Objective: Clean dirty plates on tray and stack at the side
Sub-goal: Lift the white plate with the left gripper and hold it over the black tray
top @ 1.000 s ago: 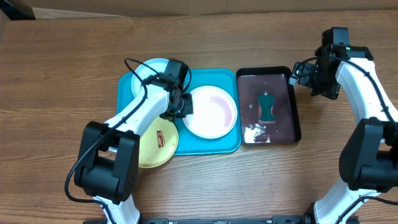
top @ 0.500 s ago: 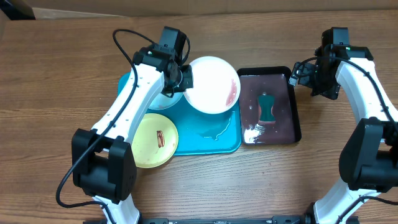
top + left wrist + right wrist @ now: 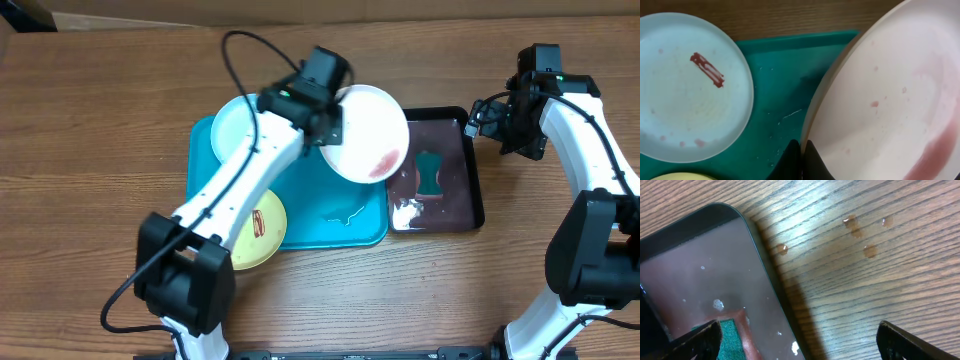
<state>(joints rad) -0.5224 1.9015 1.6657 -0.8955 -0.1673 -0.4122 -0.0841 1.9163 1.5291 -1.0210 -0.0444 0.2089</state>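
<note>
Pinching the white plate (image 3: 372, 125) by its rim, the left fingers (image 3: 791, 161) hold it lifted in the air. It hangs over the border between the tray (image 3: 350, 228) and the black tray (image 3: 452, 205), which stands just beside it toward the right edge of the desk (image 3: 100, 150). I judge it is held there so that its red smear (image 3: 383, 163) comes over the reddish water and the green sponge (image 3: 432, 172), where washing will not dirty the desk. The cyan plate (image 3: 235, 125) lies in the tray on the side of the far edge. The yellow-green plate (image 3: 262, 225) lies toward the near edge, partly over the rim. Both show smears and are not yet cleaned. The right fingers (image 3: 695, 341) are spread wide and hold nothing. They hover by the corner of the black tray nearest the far and right edges, probably ready to take the sponge.
</note>
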